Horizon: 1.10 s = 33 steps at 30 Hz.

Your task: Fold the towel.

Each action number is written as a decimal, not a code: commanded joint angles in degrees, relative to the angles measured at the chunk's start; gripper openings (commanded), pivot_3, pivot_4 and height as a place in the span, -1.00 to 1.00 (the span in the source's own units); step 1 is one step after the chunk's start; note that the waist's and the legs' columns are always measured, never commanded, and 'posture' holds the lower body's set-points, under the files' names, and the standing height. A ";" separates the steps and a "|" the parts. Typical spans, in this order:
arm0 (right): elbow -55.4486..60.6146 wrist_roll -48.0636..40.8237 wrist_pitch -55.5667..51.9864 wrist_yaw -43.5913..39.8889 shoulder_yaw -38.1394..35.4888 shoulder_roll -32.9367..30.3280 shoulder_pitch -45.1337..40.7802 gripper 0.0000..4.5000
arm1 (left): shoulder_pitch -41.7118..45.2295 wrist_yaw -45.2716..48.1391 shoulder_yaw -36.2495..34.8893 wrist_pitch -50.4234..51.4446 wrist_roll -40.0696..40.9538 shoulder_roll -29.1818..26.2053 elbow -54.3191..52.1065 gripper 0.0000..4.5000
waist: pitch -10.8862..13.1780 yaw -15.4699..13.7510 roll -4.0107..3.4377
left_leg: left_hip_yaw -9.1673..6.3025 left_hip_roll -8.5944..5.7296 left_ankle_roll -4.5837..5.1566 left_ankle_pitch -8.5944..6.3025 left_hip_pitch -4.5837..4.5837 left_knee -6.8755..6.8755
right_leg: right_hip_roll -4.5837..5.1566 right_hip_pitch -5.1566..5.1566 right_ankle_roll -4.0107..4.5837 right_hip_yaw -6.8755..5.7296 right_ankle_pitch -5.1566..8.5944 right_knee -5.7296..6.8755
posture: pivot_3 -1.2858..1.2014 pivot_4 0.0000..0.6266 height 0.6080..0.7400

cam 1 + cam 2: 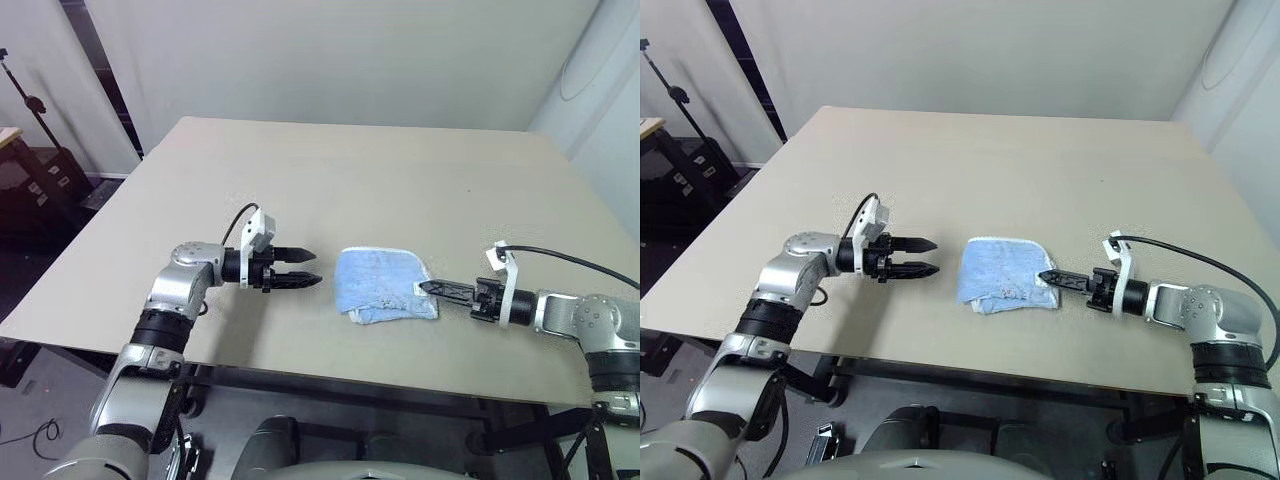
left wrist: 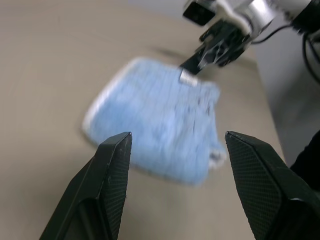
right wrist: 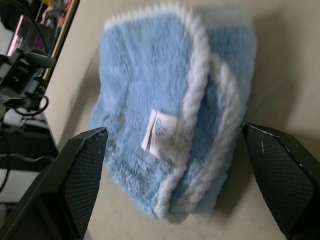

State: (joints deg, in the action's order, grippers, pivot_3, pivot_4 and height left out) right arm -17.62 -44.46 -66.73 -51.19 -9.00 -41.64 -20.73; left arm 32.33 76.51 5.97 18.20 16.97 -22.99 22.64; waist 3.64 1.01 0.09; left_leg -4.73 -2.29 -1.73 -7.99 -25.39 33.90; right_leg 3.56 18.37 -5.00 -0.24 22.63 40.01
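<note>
On the tan worktop (image 1: 400,170), seen from the head, the left tool (image 1: 300,268) sits at about 9 o'clock from the towel (image 1: 383,285), pointing toward it and a short way clear of its left edge. Its two black fingers (image 2: 112,175) stand apart with nothing between them; in the left wrist view the towel lies beyond the gap, untouched.

The towel rests near the front-centre of the worktop, folded into a compact, roughly square bundle. Light-blue terry shows on top, with the white stitched border (image 3: 197,75) curving across the layers along the folded side, and a small white label (image 3: 161,131) on the upper face toward the right tool.

The right tool (image 1: 432,289) lies at about 3 o'clock from the towel, pointing back toward it, its tips right at the towel's right edge by the label. In the right wrist view its fingers (image 3: 82,165) are spread wide, one to each side of the bundle, and grip nothing; whether the tips touch the cloth cannot be told.
</note>
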 commanded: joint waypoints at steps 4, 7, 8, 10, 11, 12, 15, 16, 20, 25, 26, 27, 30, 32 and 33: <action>-1.77 3.30 0.45 -2.98 5.51 3.89 -3.30 0.99 | -1.55 -3.57 1.41 -0.85 0.26 2.96 -4.39 0.39 | -0.02 0.46 0.08 | -0.02 0.02 -0.01 -0.01 0.03 0.07 | -0.01 -0.02 0.10 0.01 -0.01 -0.01 | 0.03 -1.00 0.52; -1.42 3.66 -0.57 -4.10 6.77 5.38 -4.10 0.99 | -1.79 -4.08 2.17 -1.42 -0.13 2.99 -4.36 0.39 | -0.03 1.55 0.09 | -0.05 0.03 -0.01 -0.02 0.05 0.04 | -0.03 -0.01 0.12 0.02 -0.02 -0.01 | 0.03 -1.00 0.52; -1.51 3.88 -0.87 -4.22 7.16 5.71 -4.32 0.99 | -1.75 -4.25 2.31 -1.73 -0.26 2.98 -4.15 0.39 | -0.04 1.72 0.10 | -0.05 0.03 -0.01 -0.01 0.05 0.02 | -0.03 0.00 0.11 0.02 -0.02 -0.01 | 0.03 -1.00 0.52; -1.79 4.09 -1.62 -4.66 7.72 6.19 -4.65 0.91 | -1.36 -4.72 2.38 -2.04 -0.36 3.06 -3.50 0.41 | -0.04 1.83 0.10 | -0.04 0.04 -0.01 -0.02 0.05 -0.02 | -0.04 0.01 0.07 0.02 -0.03 0.00 | 0.03 -1.00 0.52; -1.87 4.29 -1.63 -5.13 8.11 6.21 -4.58 0.82 | -1.23 -4.82 2.37 -2.48 -0.38 3.09 -3.32 0.41 | -0.04 1.81 0.10 | -0.04 0.04 -0.01 -0.01 0.05 -0.06 | -0.04 0.03 -0.01 0.02 -0.07 0.00 | 0.03 -1.00 0.52; -2.07 4.32 -1.90 -5.51 8.31 6.27 -4.59 0.72 | -1.10 -5.01 2.42 -3.03 -0.56 3.11 -3.06 0.41 | -0.04 1.75 0.10 | -0.05 0.04 -0.01 -0.01 0.05 -0.10 | -0.04 0.05 -0.09 0.01 -0.11 0.00 | 0.03 -1.00 0.52; -3.42 4.70 -3.14 -5.74 8.56 6.81 -5.20 0.23 | -0.71 -5.54 2.44 -4.23 -0.90 3.47 -1.92 0.41 | -0.04 1.54 0.10 | -0.06 0.04 -0.01 -0.01 0.04 -0.15 | -0.05 0.06 -0.10 0.01 -0.11 0.00 | 0.03 -1.00 0.52; -3.70 4.89 -3.36 -5.76 8.63 6.98 -5.34 0.09 | -0.67 -5.66 2.48 -4.56 -0.96 3.58 -1.67 0.41 | -0.04 1.51 0.10 | -0.06 0.03 -0.01 -0.01 0.04 -0.15 | -0.04 0.06 -0.10 0.01 -0.12 0.00 | 0.03 -1.00 0.52; -7.52 5.99 -3.01 -3.00 6.08 8.63 -6.99 -0.58 | -0.34 -5.54 2.60 -5.70 -1.11 4.01 -0.76 0.41 | -0.14 1.67 0.26 | -0.05 0.02 -0.02 -0.02 0.05 -0.10 | -0.04 0.05 -0.07 0.01 -0.10 -0.01 | 0.03 -1.00 0.52; -2.41 3.19 -4.98 -2.14 1.52 9.53 -4.72 -0.99 | 0.96 -5.28 2.59 -6.40 -1.48 4.51 1.57 0.41 | -0.24 1.50 0.43 | -0.08 0.00 -0.18 -0.13 0.08 0.00 | 0.00 -0.01 0.20 0.03 -0.07 -0.03 | 0.03 -1.00 0.52; 0.35 1.77 -5.31 -0.60 -1.11 10.53 -3.64 -0.99 | 1.46 -5.11 2.44 -6.49 -1.35 4.55 2.29 0.41 | -0.24 1.47 0.43 | -0.09 -0.01 -0.18 -0.13 0.06 0.00 | 0.02 -0.01 0.21 0.03 -0.07 -0.04 | 0.03 -1.00 0.52; 2.33 0.79 -5.60 0.62 -3.06 11.30 -2.88 -0.99 | 1.82 -5.00 2.34 -6.54 -1.25 4.58 2.81 0.41 | -0.24 1.40 0.43 | -0.09 -0.01 -0.18 -0.13 0.06 0.00 | 0.04 0.00 0.22 0.03 -0.07 -0.04 | 0.03 -1.00 0.52; 10.01 -4.16 -3.94 8.60 -14.08 16.40 -1.08 -0.99 | 2.95 -4.77 2.11 -7.05 -1.20 4.75 4.49 0.41 | -0.20 1.38 0.34 | -0.12 -0.01 -0.19 -0.13 -0.08 -0.05 | 0.04 0.17 0.21 0.03 -0.06 -0.04 | 0.03 -1.00 0.52; 19.27 -9.81 -0.75 15.30 -23.17 20.88 1.29 -0.99 | 3.63 -4.51 1.76 -7.30 -0.86 4.95 5.45 0.41 | -0.17 1.25 0.29 | -0.11 -0.01 -0.04 -0.03 -0.33 -0.06 | 0.02 0.37 0.12 0.03 -0.09 -0.03 | 0.03 -1.00 0.52; 22.87 -11.77 0.90 18.40 -26.18 22.80 2.23 -0.99 | 3.84 -4.34 1.65 -7.41 -0.72 5.02 5.75 0.41 | -0.18 1.19 0.28 | -0.10 -0.01 -0.02 -0.01 -0.45 -0.05 | 0.01 0.46 -0.07 0.03 -0.18 -0.02 | 0.03 -1.00 0.52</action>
State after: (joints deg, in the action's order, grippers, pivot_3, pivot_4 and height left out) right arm -1.96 -51.23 -69.02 -37.11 -28.69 -19.78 -18.27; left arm 34.76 71.63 8.71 11.86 15.51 -17.87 28.57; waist 3.47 2.20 0.37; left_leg -4.83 -2.31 -1.74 -8.00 -25.91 33.84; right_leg 3.57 18.87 -5.15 -0.21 22.42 39.99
